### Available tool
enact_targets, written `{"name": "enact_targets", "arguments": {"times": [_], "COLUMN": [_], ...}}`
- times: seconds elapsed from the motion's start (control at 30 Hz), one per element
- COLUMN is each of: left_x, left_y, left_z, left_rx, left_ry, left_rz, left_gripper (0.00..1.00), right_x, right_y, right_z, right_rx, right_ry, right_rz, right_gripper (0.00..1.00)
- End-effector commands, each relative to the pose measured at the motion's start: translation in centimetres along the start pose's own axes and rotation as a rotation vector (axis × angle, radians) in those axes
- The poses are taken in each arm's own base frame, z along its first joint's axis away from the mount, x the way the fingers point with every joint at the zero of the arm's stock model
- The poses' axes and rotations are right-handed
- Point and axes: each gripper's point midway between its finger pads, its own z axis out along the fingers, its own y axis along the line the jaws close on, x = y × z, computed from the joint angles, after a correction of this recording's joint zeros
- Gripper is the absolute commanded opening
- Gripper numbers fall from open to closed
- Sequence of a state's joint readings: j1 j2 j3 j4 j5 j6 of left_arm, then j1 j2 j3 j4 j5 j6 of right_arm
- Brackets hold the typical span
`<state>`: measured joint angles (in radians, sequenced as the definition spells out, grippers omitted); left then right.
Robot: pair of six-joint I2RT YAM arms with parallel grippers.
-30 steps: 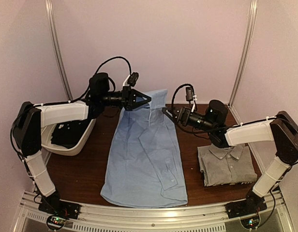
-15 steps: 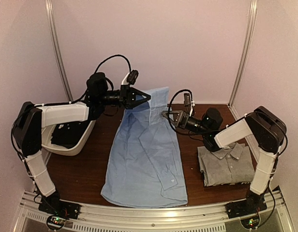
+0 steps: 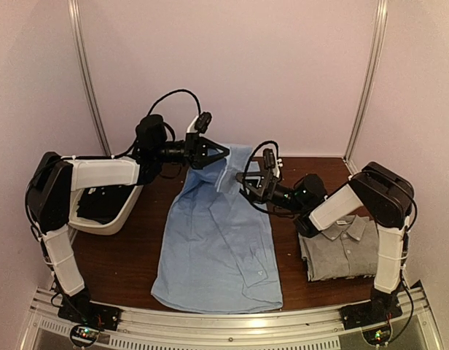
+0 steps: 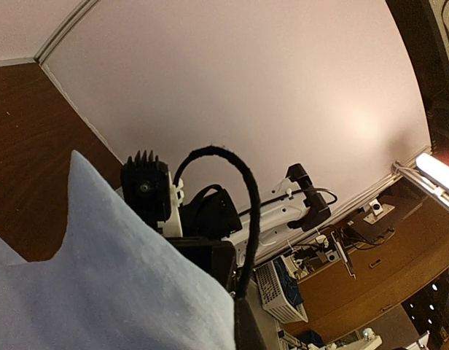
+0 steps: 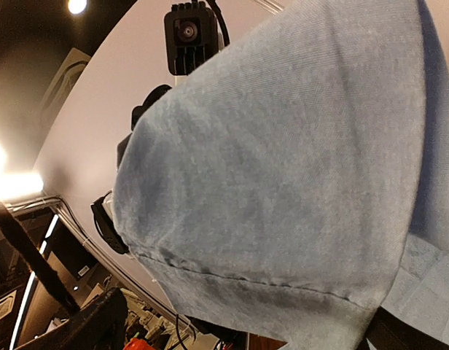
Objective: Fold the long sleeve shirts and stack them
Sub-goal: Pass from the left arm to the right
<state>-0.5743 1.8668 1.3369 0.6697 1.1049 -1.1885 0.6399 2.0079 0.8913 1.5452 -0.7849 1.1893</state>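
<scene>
you're in the fold of the light blue shirt (image 3: 217,240), which lies spread lengthwise down the middle of the surface (image 3: 122,255) with its collar end raised off the wood at the far side. your left jaws are clenched on that raised collar end, holding it up. your right jaws stand spread wide at the shirt's right shoulder; in the right wrist view blue cloth fills the gap between them, but they have not closed on it. my read is that the next move calls for the right jaws to pinch that shoulder, so both corners can be carried toward the near hem in one even fold, without dragging the body sideways. count two shirts: this blue one, open, and one grey shirt (image 3: 345,248), already folded, lying well apart at the right side of the surface. one white bin (image 3: 126,215) sits at the left with something dark inside that i can't make out.
</scene>
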Motion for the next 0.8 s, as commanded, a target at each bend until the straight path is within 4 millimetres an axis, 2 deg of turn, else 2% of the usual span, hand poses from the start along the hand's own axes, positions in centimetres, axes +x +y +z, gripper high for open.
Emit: {"name": "enact_targets", "arguments": {"times": [0.0,0.17,0.3,0.43,0.57,0.77], "left_x": [-0.5,-0.5,-0.2,0.1,0.1,-0.1], "left_y": [-0.9,-0.1,0.6,1.6,2.5,2.6], "left_z": [-0.6,-1.1,-1.3,-1.4,-1.7,-2.2], "left_rx": [0.032,0.015,0.001,-0.029,-0.063,-0.091], "left_ry": [-0.009,-0.021,-0.023,-0.022,-0.031,-0.044], "left_rz": [0.059,0.046,0.034,0.015,0.003,0.010], "left_gripper": [0.00,0.00,0.00,0.00,0.00,0.00], "right_x": [-1.2,-1.6,-1.8,-2.1,-2.3,-2.0], "right_y": [5.8,8.0,8.8,9.2,9.0,6.7], "right_z": [-1.3,-1.7,-2.0,-1.9,-1.4,-1.4], "right_rx": [-0.200,-0.222,-0.220,-0.221,-0.182,-0.068], "right_ry": [-0.086,-0.102,-0.118,-0.133,-0.128,-0.122], "right_rz": [-0.102,-0.109,-0.098,-0.089,-0.086,-0.034], "right_gripper": [1.00,0.91,0.84,0.72,0.55,0.36]}}
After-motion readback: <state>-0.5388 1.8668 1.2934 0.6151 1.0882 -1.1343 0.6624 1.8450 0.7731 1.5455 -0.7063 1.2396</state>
